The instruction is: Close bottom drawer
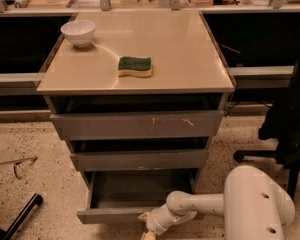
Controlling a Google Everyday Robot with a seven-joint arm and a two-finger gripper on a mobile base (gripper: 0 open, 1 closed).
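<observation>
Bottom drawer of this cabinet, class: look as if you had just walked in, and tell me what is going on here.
A white robot arm reaches in low from the right, with its gripper at the front of the bottom drawer. That drawer stands pulled out, with nothing visible in its grey tray, so it is not yet closed. A sponge and a white bowl sit on the cabinet top.
</observation>
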